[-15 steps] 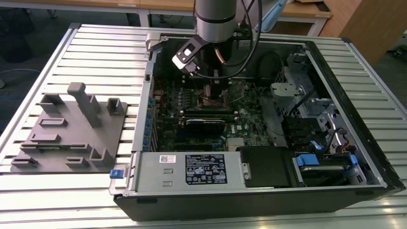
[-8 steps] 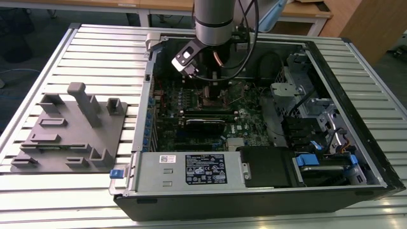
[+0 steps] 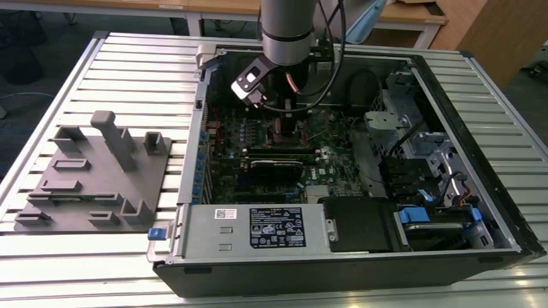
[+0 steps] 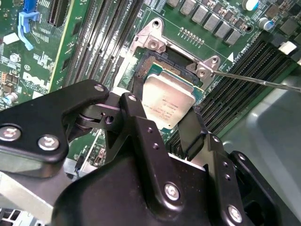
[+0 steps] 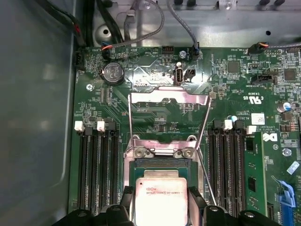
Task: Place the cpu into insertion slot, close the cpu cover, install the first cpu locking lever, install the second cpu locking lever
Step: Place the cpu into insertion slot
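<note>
Gripper (image 4: 165,115) drawn in narrow on the cpu (image 4: 168,101), a black finger (image 4: 134,112) against each of two opposite edges. Chip's near part is cut off in the first wrist view and partly masked by the gripper body in the second. Insertion slot (image 5: 162,163) lies mostly under the chip, with a dark strip exposed at the hinge side; seated or held just above, cannot tell. Cpu cover (image 5: 168,98) swung open beyond the slot, both thin locking levers (image 5: 203,125) raised. Exterior view: arm (image 3: 287,25) drops vertically into the open computer case (image 3: 479,212), wrist and cables covering the socket area of the motherboard (image 3: 256,186).
</note>
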Tool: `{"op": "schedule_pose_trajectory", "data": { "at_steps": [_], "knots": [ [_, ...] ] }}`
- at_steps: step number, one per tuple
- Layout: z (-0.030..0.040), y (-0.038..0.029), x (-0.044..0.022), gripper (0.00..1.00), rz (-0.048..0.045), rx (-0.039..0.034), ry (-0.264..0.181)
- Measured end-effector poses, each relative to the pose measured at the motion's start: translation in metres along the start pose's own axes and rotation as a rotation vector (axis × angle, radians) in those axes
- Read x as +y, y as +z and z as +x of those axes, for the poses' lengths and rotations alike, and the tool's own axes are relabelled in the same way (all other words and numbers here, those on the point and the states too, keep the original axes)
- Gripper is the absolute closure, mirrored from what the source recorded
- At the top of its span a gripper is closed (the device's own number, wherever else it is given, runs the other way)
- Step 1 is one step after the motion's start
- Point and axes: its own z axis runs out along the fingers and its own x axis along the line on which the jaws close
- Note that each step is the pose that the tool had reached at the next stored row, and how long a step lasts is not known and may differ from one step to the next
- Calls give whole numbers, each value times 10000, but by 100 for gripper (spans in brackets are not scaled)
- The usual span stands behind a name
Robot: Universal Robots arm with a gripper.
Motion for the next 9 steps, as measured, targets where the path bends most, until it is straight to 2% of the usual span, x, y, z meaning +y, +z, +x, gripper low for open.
{"op": "schedule_pose_trajectory", "data": {
  "at_steps": [9],
  "knots": [
    [-1,82,-11,46,0,-12,-1]
  ]
}}
